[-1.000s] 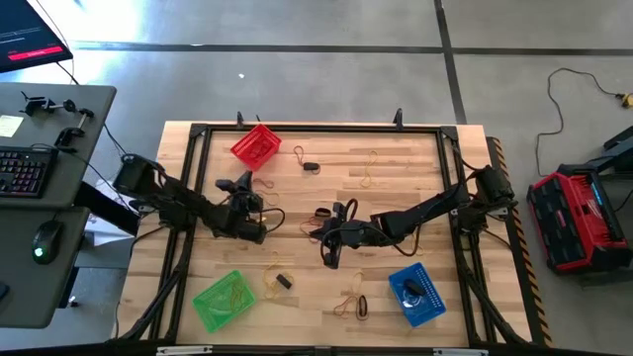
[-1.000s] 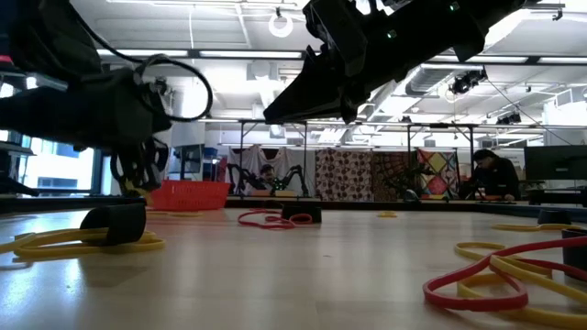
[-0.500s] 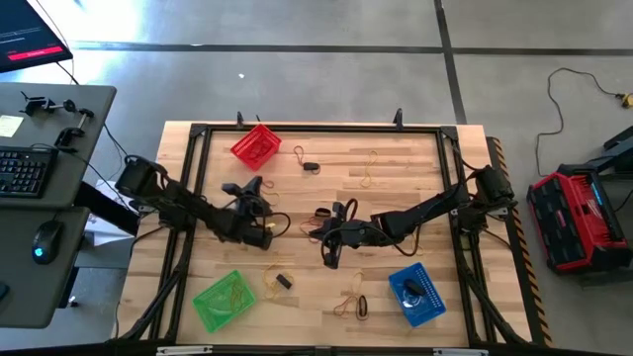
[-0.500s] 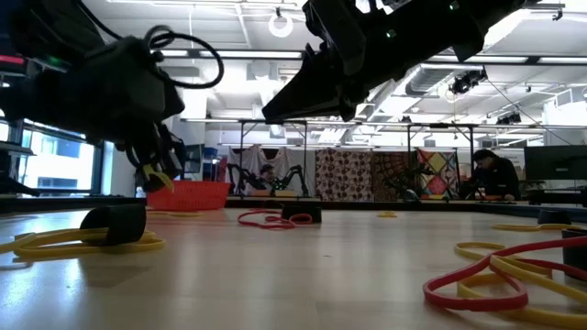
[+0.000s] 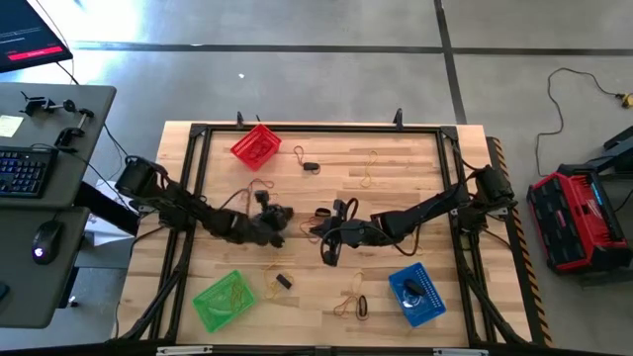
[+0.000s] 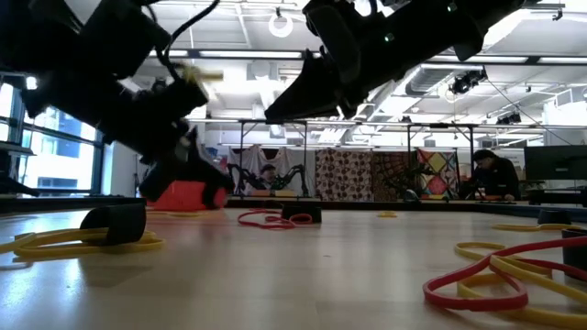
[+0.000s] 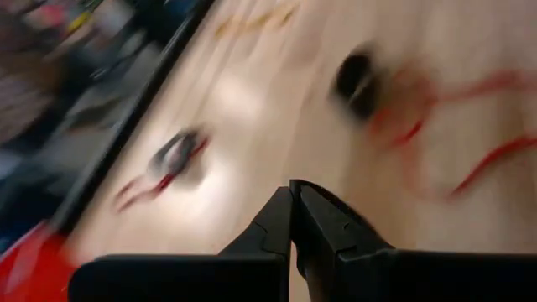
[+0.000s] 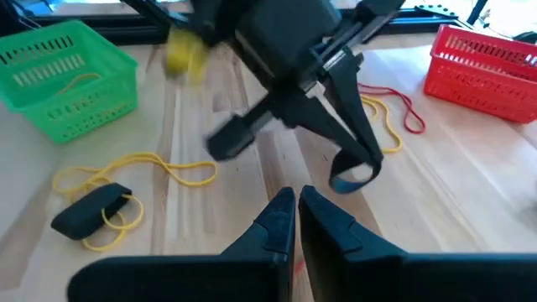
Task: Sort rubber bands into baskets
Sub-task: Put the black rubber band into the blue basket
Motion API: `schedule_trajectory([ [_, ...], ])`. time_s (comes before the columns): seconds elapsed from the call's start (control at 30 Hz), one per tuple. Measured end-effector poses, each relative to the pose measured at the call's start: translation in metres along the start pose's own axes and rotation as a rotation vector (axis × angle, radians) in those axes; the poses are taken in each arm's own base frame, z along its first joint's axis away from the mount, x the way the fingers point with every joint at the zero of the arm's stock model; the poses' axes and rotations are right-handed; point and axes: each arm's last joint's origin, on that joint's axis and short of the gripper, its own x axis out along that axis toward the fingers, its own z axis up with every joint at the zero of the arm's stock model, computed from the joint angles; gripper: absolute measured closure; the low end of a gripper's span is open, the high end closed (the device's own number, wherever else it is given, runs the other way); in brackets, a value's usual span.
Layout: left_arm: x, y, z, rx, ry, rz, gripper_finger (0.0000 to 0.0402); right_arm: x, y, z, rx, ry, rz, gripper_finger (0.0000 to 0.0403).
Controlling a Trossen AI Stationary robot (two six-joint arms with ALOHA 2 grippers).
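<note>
My left gripper (image 5: 281, 229) hangs over the table's middle, shut, with a dark rubber band (image 8: 351, 176) at its fingertips; the right wrist view shows it close ahead. Just to its right my right gripper (image 5: 329, 257) hovers shut, with nothing between its fingers (image 8: 297, 201). The red basket (image 5: 255, 144) stands at the far left, the green basket (image 5: 226, 300) at the near left and the blue basket (image 5: 415, 294) at the near right. Loose rubber bands lie flat on the wood: a black one on a yellow loop (image 8: 92, 210) and red ones (image 6: 271, 219). My left gripper has the dark rubber band's loop (image 8: 351, 176) at the very ends of its shut fingers. The fingers slant down toward the table's right. The band hangs as a small loop below the tips, clear of the wood. The left wrist view is blurred but shows it.
More bands lie near the far edge (image 5: 311, 167), right of it (image 5: 371, 178) and at the near edge (image 5: 351, 305). A black frame (image 5: 203, 133) runs around the tabletop. A desk with a keyboard (image 5: 25, 168) stands left of the table, and a red and black machine (image 5: 574, 218) stands to its right.
My left gripper has swung toward the table's right, nearer my right gripper. It has tipped up from pointing almost straight down to a shallow slant and has rolled about its own line. It stays shut.
</note>
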Motion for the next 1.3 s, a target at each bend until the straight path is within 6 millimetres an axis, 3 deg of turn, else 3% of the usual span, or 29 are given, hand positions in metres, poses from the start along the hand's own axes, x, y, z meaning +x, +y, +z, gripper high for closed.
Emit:
schedule_trajectory([
  [0.23, 0.013, 0.017, 0.000, -0.089, -0.139, -0.201, 0.0399, 0.000, -0.003, -0.006, 0.022, 0.052, -0.061, 0.0380],
  [0.53, 0.014, 0.024, 0.015, -0.158, -0.314, -0.303, 0.0399, 0.003, -0.011, -0.007, 0.200, 0.069, -0.092, 0.0277],
  [0.7, 0.013, 0.026, 0.018, -0.182, -0.350, -0.288, 0.0399, 0.006, -0.018, -0.009, 0.291, 0.076, -0.117, 0.0253],
  [0.93, 0.011, 0.027, 0.023, -0.210, -0.393, -0.283, 0.0399, 0.020, -0.016, -0.016, 0.341, 0.030, -0.091, 0.0257],
  [1.07, 0.011, 0.026, 0.023, -0.206, -0.405, -0.315, 0.0399, 0.029, -0.018, -0.025, 0.368, -0.012, -0.191, 0.0266],
  [1.3, 0.011, 0.026, 0.023, -0.210, -0.407, -0.331, 0.0399, 0.031, -0.015, -0.024, 0.371, -0.062, -0.213, 0.0318],
])
